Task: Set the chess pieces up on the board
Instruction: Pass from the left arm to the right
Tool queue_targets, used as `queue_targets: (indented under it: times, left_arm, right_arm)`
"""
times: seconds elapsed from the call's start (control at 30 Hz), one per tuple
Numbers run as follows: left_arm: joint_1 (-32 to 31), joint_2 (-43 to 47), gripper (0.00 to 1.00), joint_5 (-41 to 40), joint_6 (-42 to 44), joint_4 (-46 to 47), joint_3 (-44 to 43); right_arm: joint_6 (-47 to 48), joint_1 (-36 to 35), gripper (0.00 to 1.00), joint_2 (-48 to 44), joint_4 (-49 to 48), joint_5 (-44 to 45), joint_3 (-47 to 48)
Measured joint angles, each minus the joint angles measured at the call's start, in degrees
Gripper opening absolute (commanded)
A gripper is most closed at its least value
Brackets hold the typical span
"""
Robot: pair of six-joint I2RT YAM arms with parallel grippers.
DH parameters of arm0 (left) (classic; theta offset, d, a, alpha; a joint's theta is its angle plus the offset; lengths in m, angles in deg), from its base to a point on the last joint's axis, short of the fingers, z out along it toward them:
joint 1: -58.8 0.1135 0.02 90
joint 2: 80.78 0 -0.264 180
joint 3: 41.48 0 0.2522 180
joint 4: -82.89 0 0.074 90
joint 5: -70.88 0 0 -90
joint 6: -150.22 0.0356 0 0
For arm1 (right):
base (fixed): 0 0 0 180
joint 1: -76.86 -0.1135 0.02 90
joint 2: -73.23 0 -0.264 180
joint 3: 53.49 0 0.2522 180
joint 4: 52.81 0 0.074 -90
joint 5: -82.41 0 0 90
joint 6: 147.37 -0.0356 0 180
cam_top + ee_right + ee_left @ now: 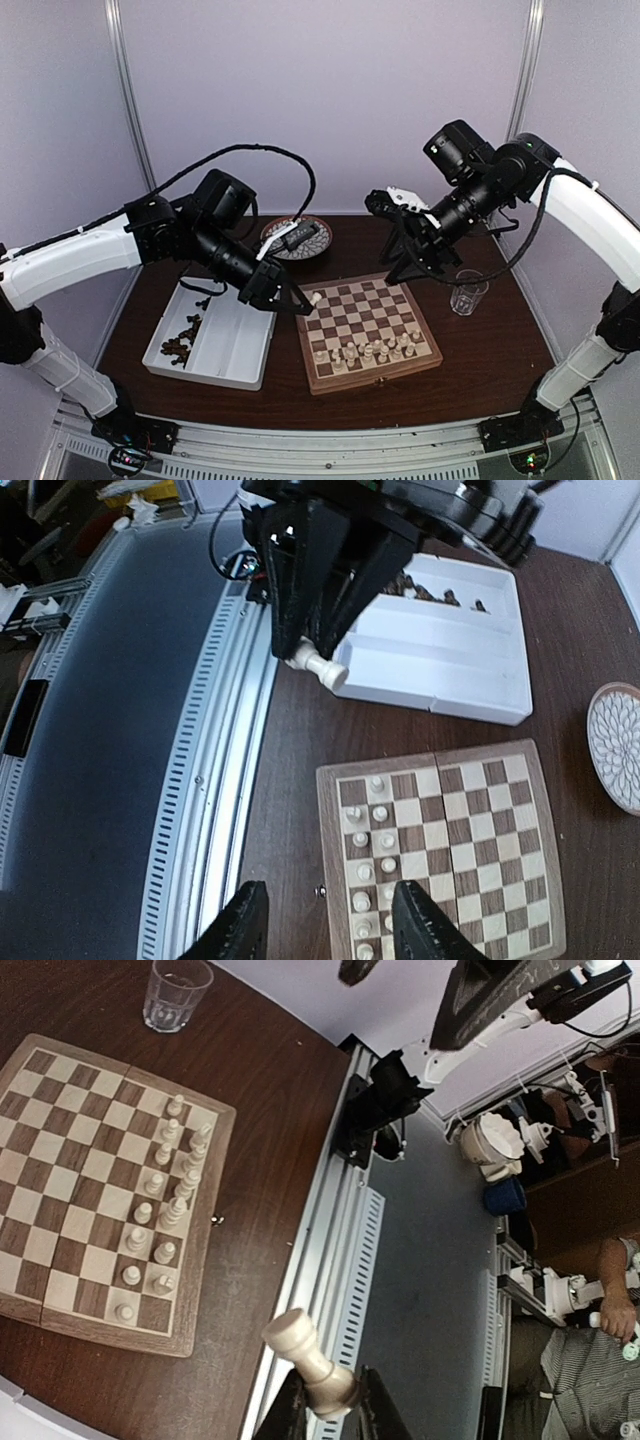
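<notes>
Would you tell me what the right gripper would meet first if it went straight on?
The right gripper would probably meet the chessboard, beside its cream pieces; depth is unclear.

A white two-compartment tray (240, 345) sits on a dark wooden table (500, 360), toward its left side. A round patterned plate (325, 238) lies near the tray, just past its far right corner. A clear glass (468, 292) stands upright, well apart from the tray on its right.

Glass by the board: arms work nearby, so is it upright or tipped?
Upright: the glass stands on its base, rim up, beside the board.
</notes>
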Motion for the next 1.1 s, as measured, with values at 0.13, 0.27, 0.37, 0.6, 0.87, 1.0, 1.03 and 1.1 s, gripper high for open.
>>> queue_targets:
  times: [0.13,0.27,0.37,0.6,0.87,1.0,1.03,1.1]
  left_arm:
    - [-0.48,-1.55,0.06,4.63,0.24,-1.9,-3.67]
    - [-1.42,-2.91,0.06,7.85,0.33,-2.47,-6.34]
    - [-1.95,-2.99,0.06,9.42,0.26,-2.23,-7.28]
    - [-2.21,-2.97,0.06,11.96,-0.81,-0.07,-7.76]
    - [-2.84,-2.93,0.06,12.15,-1.03,0.37,-8.33]
    - [-2.84,-2.67,0.06,12.04,-1.22,-0.22,-8.33]
    - [-2.86,-2.58,0.06,12.04,-1.22,-0.17,-8.33]
    - [-3.17,-2.29,0.06,12.0,-1.22,-0.15,-8.33]
  right_arm:
    - [-2.01,0.02,0.47,-0.79,-4.98,-7.52,-3.39]
    - [-5.07,0.0,0.47,0.26,-9.05,-12.41,-3.48]
    - [-8.98,0.0,0.48,0.85,-13.05,-15.63,-4.0]
    - [-13.33,-1.18,0.49,4.0,-16.9,-21.84,-4.37]
    - [-13.81,-4.63,0.49,6.73,-16.7,-27.36,-3.69]
    - [-11.74,-5.79,0.47,8.44,-14.82,-29.14,-2.51]
    - [-11.37,-5.81,0.45,8.44,-14.34,-29.29,-2.34]
    - [-10.86,-6.08,0.42,8.44,-13.64,-29.64,-2.05]
